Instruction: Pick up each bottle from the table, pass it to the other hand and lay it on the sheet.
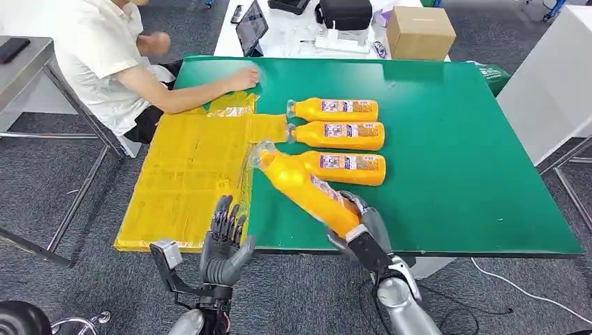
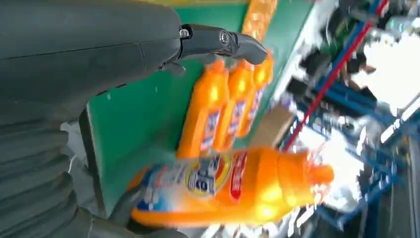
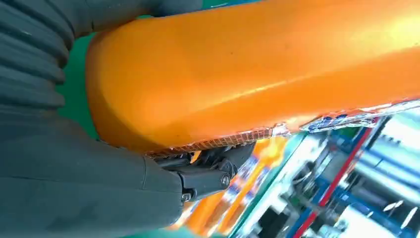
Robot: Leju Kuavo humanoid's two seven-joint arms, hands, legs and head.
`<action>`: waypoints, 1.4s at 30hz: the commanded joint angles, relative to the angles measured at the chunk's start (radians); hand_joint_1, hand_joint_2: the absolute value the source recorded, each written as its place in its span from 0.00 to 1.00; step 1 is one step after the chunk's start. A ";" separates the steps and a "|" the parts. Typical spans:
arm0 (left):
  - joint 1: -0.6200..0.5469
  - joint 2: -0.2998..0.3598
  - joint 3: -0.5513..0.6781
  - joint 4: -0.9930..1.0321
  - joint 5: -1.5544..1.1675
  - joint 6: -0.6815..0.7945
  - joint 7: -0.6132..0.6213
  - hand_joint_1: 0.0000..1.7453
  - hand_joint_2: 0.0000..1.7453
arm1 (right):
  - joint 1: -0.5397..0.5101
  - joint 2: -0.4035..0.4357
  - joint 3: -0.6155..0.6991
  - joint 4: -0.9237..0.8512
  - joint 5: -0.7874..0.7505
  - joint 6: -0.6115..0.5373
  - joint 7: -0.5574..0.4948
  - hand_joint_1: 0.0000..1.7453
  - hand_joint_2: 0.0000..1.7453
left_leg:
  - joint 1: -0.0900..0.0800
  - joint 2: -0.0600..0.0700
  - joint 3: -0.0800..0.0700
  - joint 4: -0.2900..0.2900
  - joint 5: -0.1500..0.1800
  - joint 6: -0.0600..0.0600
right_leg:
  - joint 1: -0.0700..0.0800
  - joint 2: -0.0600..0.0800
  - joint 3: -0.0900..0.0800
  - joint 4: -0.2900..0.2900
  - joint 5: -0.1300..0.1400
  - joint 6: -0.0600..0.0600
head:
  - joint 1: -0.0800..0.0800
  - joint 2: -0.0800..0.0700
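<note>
My right hand [image 1: 364,225] grips the base of an orange bottle [image 1: 307,187] and holds it tilted above the green table [image 1: 454,174], cap toward the yellow sheet [image 1: 188,174]. The same bottle [image 3: 257,69] shows close up in the right wrist view, with a dark finger [image 3: 208,173] wrapped around it. The left wrist view has it [image 2: 233,186] in front of my left hand [image 2: 99,54]. That left hand [image 1: 225,244] stands open at the table's front edge, left of the bottle, fingers up. Three more orange bottles [image 1: 338,132] lie side by side on the table.
A person in a white shirt [image 1: 105,56] sits at the far left, one hand [image 1: 243,78] on the table beside the sheet. A cardboard box [image 1: 419,31], a tablet [image 1: 251,26] and a dark bag [image 1: 345,12] stand behind the table. A grey table [image 1: 28,59] is at left.
</note>
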 commanded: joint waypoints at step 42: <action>-0.071 0.012 0.040 0.002 0.147 -0.330 0.033 1.00 1.00 | -0.080 0.047 0.365 0.222 0.082 0.037 -0.086 0.00 0.00 | 0.000 0.001 0.003 -0.001 -0.001 0.001 | 0.001 -0.001 0.003 -0.001 -0.001 -0.003 | 0.000 0.000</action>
